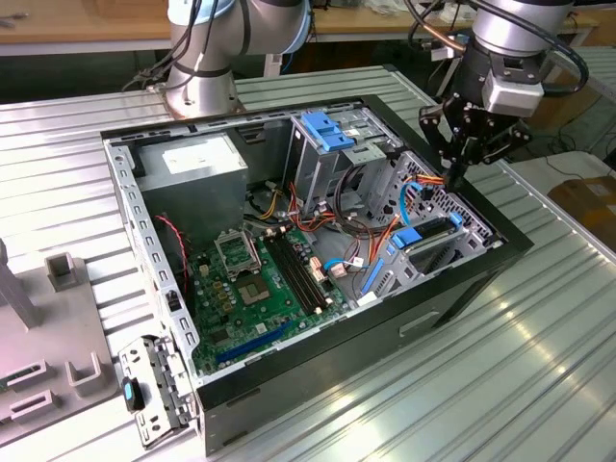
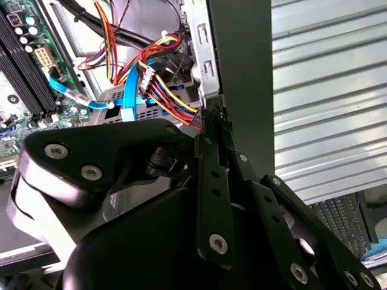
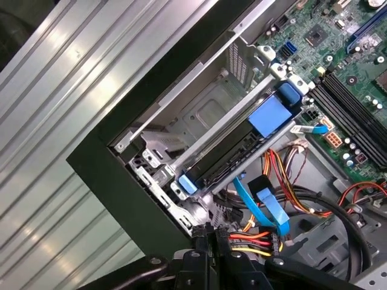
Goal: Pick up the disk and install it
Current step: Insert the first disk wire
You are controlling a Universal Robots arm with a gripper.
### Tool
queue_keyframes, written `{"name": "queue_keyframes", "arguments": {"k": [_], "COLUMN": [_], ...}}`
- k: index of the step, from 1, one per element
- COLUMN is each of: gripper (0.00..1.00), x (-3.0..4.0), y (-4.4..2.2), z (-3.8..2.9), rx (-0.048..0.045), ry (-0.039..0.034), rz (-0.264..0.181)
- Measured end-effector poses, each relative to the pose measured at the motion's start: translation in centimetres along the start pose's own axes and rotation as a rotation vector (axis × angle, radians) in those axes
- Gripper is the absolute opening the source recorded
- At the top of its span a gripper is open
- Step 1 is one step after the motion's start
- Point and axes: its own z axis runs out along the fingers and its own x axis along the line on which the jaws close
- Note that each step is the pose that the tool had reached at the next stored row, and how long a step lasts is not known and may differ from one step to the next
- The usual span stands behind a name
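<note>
The disk (image 3: 230,158) lies flat in the metal drive bay (image 3: 205,112) at a corner of the open computer case (image 1: 452,289). Blue shows only at its two ends, and its broad blue end tab (image 3: 270,113) faces the motherboard (image 1: 260,289). It looks level with the bay's edges, so I judge it to be in its slot or very nearly there. I cannot tell whether the tabs have latched.

My hand (image 1: 456,178) hangs just above that corner of the case, close beside the disk but not touching it. Its fingers (image 2: 208,142) are drawn together and hold wires between them. In both wrist views their tips grip the bundle of red, yellow and black wires (image 2: 166,103), with a flat blue cable (image 3: 266,208) looping between them and the disk.

I take the step in hand to be handling the disk's cable. To seat the disk well, any pressure should go on a blue tab and along the line of the rails, never on the grey top. It should be even, so the disk does not cock in the bay. The wires are the hazard: closed fingertips holding them can snag a plug or pin a lead under the rail. The case rests steady on the ribbed tabletop (image 1: 520,385), so it should not shift under a light push.
</note>
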Motion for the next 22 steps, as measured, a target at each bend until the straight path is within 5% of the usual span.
{"name": "queue_keyframes", "arguments": {"k": [6, 9, 16, 22], "gripper": [0.16, 0.16, 0.16, 0.16], "x": [0.14, 0.12, 0.08, 0.08], "y": [-0.16, -0.16, -0.15, -0.14], "z": [0.13, 0.28, 0.52, 0.56], "rx": [-0.0187, -0.0343, -0.0579, -0.0594], "ry": [0.0073, 0.0113, 0.0184, 0.0187], "rz": [0.081, 0.166, 0.290, 0.298]}}
